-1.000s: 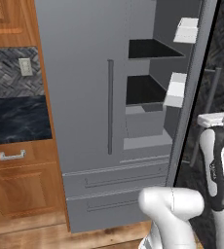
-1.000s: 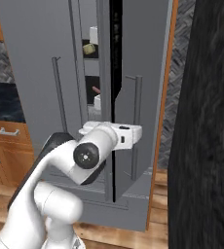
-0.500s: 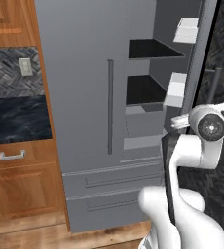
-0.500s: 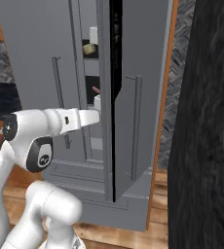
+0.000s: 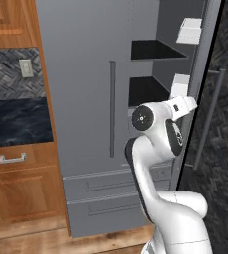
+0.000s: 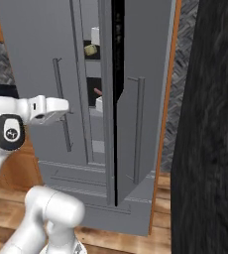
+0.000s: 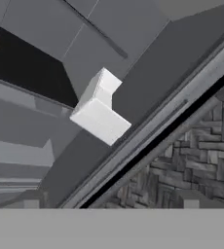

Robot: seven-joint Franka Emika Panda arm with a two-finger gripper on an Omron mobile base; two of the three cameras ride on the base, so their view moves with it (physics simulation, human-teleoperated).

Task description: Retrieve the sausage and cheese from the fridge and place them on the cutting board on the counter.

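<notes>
Tall grey fridge (image 5: 86, 99) seen with right door (image 6: 136, 124) swung ajar, black surface (image 5: 17, 121) set left of it, claw state not discernible, cheese (image 6: 90, 49) laid on an upper shelf, sausage (image 6: 98, 92) laid on the shelf below

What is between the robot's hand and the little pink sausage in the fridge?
In the right base view, the edge of the fridge's left door stands between the gripper and the sausage on its dark shelf.
</notes>
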